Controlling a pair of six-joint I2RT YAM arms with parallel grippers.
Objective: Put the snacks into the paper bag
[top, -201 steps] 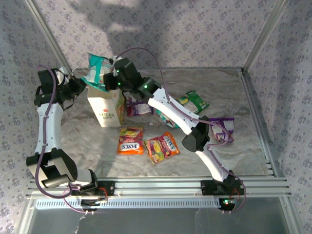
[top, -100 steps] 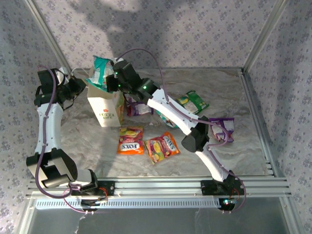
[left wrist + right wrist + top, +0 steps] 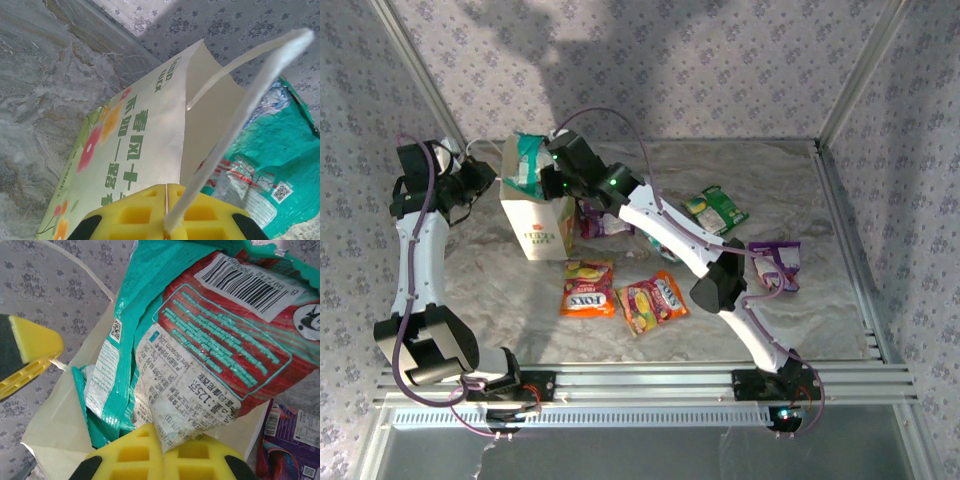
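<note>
The white paper bag [image 3: 535, 222] [image 3: 135, 150] [image 3: 55, 435] stands upright at the back left. My left gripper [image 3: 483, 176] [image 3: 166, 187] is shut on its white cord handle [image 3: 235, 115], holding the mouth open. My right gripper [image 3: 554, 172] [image 3: 162, 432] is shut on a corner of a teal packet [image 3: 528, 160] [image 3: 215, 340] [image 3: 270, 150], which hangs partly inside the bag's mouth. Two orange FOX'S packets [image 3: 588, 288] [image 3: 655, 302] lie in front of the bag. A purple packet [image 3: 603, 222] [image 3: 295, 440] lies right of the bag, half under the right arm. A green packet [image 3: 716, 208] lies further right.
Another purple packet [image 3: 778, 263] lies at the right beside the right arm's elbow. The right arm stretches diagonally across the table's middle. Metal frame posts stand at the back corners, and patterned walls close in the back and sides.
My right gripper has carried the teal packet down, from above the bag into its open mouth. The left gripper has held still on the handle.
</note>
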